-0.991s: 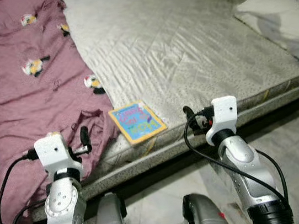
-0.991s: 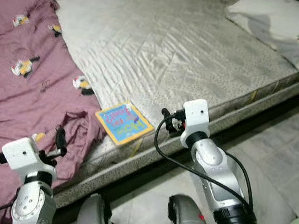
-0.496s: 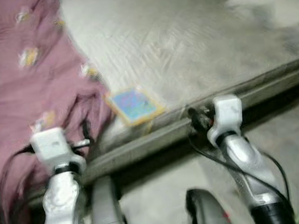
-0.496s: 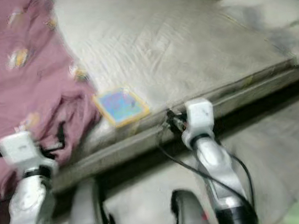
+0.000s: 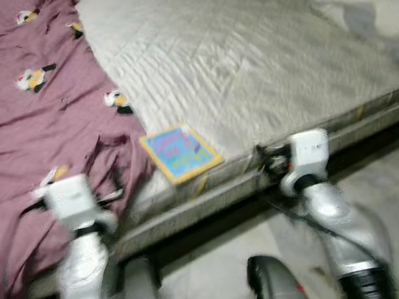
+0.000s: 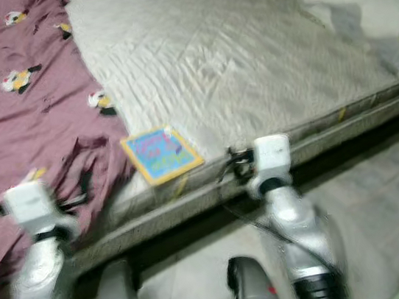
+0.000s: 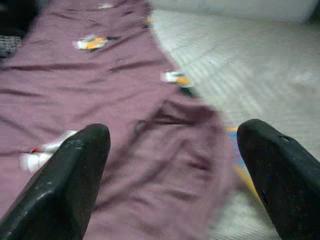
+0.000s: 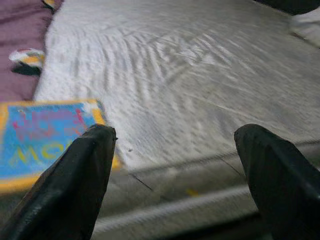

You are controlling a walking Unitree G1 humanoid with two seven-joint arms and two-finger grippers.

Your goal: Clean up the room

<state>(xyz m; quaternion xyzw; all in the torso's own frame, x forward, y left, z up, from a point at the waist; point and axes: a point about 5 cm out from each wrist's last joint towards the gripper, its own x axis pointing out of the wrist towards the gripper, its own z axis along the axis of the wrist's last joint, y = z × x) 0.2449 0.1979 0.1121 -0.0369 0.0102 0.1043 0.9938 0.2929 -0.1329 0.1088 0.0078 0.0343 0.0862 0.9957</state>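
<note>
Book (image 5: 180,152) near mattress (image 5: 245,54) front edge, beside blanket (image 5: 26,129); both grippers (image 7: 175,175) (image 8: 175,175) released, apparently clear of edge.

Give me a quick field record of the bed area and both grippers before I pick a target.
bed: bare grey mattress
blanket: maroon, cartoon prints, along the robot's left side of the bed
book: blue and yellow, flat by the near edge, beside the blanket
pillow: white, far right corner
left gripper: open, over the blanket
right gripper: open, near the mattress edge, empty
</note>
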